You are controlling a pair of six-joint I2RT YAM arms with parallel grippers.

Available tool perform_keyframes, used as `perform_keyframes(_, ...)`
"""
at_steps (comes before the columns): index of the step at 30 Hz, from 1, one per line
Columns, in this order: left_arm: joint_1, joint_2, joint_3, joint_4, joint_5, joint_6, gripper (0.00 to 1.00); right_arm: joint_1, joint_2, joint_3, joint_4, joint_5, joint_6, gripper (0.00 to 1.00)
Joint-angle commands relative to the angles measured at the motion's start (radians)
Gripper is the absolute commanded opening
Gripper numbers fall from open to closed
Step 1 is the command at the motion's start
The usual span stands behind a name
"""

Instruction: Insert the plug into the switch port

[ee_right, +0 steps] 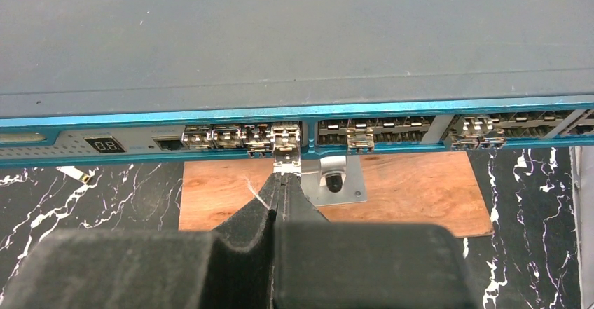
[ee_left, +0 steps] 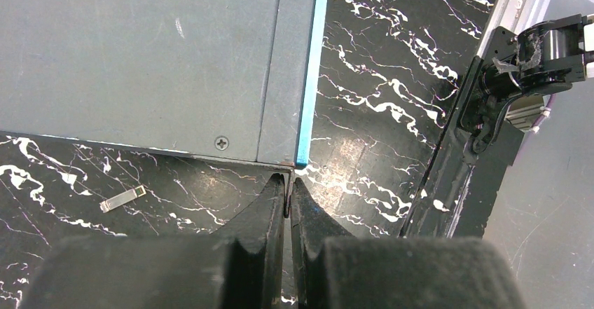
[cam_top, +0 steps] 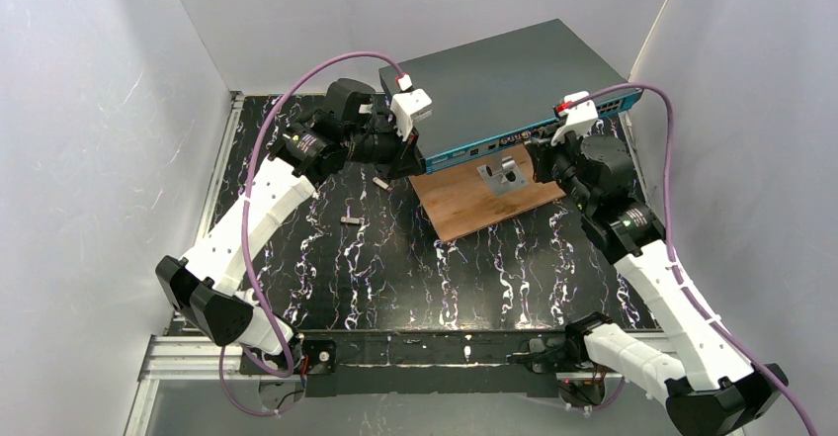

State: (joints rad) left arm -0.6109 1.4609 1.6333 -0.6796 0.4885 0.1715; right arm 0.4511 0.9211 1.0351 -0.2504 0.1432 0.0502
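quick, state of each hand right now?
Left hand: closed, nothing visibly held, tips by the switch corner.
Right hand: closed on the plug at a switch port.

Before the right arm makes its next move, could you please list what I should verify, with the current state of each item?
1. Right gripper shut on the plug: ok.
2. Plug lined up with a port in the teal front of the switch: ok.
3. Plug fully seated: not ok, its silver body sticks out of the port.
4. Left gripper bracing the switch's corner: it is shut with its tips at the corner, but contact cannot tell.
5. Loose metal piece clear of both grippers: ok.
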Motion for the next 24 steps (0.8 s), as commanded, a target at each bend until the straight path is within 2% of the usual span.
perform_keyframes(1,-0.001,0.010,0.029,0.009,-0.012,-0.016,0.00,-0.005,0.007,-0.026,0.121,0.005,0.014,0.01)
perform_keyframes(24,-0.001,-0.002,0.014,-0.007,-0.001,0.003,0.00,-0.005,-0.019,-0.245,0.452,0.044,0.031,0.01)
